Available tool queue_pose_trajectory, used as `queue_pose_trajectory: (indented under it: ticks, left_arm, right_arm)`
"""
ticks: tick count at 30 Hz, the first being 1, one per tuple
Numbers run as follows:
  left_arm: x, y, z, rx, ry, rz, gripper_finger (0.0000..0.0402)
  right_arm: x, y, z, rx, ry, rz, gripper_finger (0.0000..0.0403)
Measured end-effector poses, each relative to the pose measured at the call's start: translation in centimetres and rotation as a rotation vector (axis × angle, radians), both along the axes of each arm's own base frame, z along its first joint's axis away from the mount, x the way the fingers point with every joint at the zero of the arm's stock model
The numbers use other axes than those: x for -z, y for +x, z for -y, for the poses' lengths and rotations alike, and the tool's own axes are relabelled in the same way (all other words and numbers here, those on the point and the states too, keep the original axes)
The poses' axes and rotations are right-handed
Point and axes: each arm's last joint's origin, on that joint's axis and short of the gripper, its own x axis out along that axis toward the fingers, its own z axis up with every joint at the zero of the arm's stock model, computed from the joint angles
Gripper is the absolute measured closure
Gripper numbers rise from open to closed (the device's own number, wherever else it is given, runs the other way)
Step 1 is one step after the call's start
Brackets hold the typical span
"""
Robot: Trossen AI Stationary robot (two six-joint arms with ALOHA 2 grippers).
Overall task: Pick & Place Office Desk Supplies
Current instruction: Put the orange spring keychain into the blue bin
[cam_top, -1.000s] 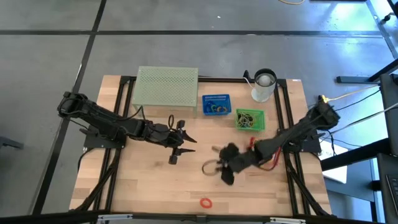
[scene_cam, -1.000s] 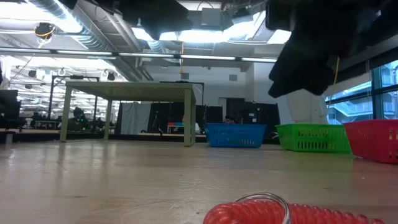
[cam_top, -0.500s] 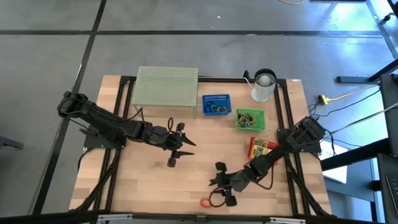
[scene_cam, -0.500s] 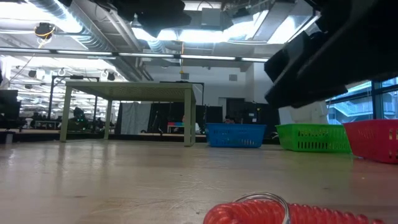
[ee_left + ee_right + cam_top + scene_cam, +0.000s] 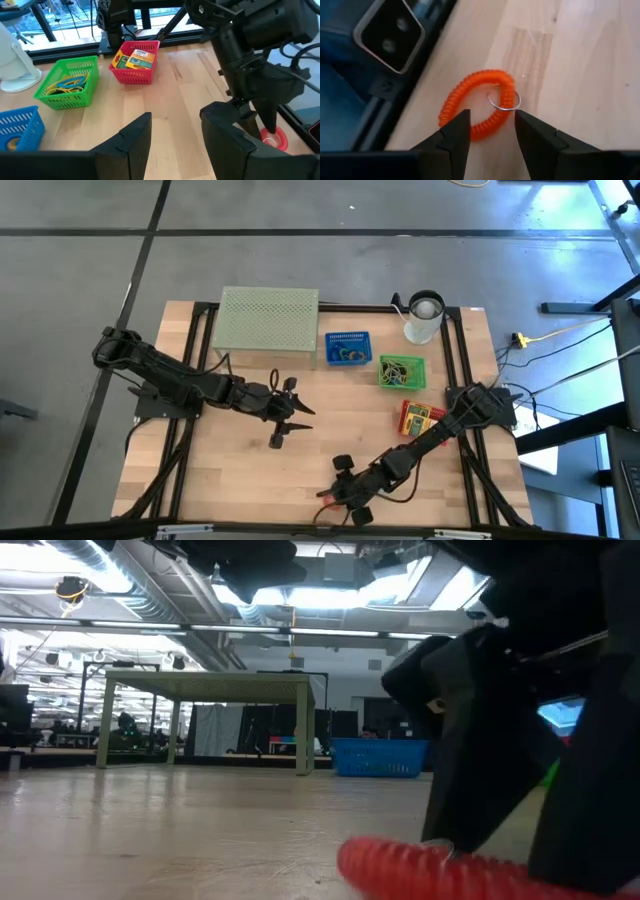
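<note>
A: Where do we have the right gripper [image 5: 338,498]?

B: Low in the high view, just right of centre at the bottom edge of the table [image 5: 250,480]. Its arm stretches in from the right side. In the low view its dark fingers [image 5: 470,780] stand right over the red coil loop [image 5: 430,870], which fills the lower right of that frame.

A: Are its jaws closed on the loop?

B: No. In the right wrist view we see the two fingers [image 5: 452,137] apart, with the coil [image 5: 472,107] lying flat on the wood between and beyond them. A small metal ring [image 5: 504,100] hangs on the coil. The jaws are spread and nothing is gripped. We cannot tell whether the fingertips touch it.

A: And the left gripper [image 5: 290,415]?

B: Left of centre in the high view, above the bare wood. In its own wrist view the fingers [image 5: 135,140] stand parted with nothing between them.

A: Where do we see the other supplies?

B: Three small baskets sit in the upper right part of the table in the high view. The blue basket [image 5: 347,348] is beside the pale green mesh stand [image 5: 268,322]. The green basket [image 5: 402,371] is just right of it and holds yellow and green loops. The red basket [image 5: 415,417] is lower right and holds yellow-green card boxes [image 5: 134,56]. The white cup [image 5: 424,317] stands above the green basket.
</note>
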Motion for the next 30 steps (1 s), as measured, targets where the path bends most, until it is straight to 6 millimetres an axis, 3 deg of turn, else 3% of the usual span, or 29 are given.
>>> queue_pose_trajectory:
  ticks: [6, 12, 20, 30]
  left_arm:
    - [0.0, 0.0, 0.0, 0.010, 0.027, 0.004, 0.0233]
    - [0.0, 0.0, 0.0, 0.009, 0.027, 0.006, 0.0233]
    - [0.0, 0.0, 0.0, 0.005, 0.017, 0.004, 0.0233]
    - [0.0, 0.0, 0.0, -0.003, -0.005, 0.001, 0.0233]
  right_arm:
    - [-0.4, 0.4, 0.0, -0.087, -0.132, 0.022, 0.0218]
    - [-0.2, 0.4, 1.5, -0.062, -0.375, 0.031, 0.0215]
    - [0.0, 1.1, 2.7, -0.051, -0.339, -0.005, 0.0244]
    - [0.2, 2.4, 5.0, 0.115, -0.191, -0.100, 0.0281]
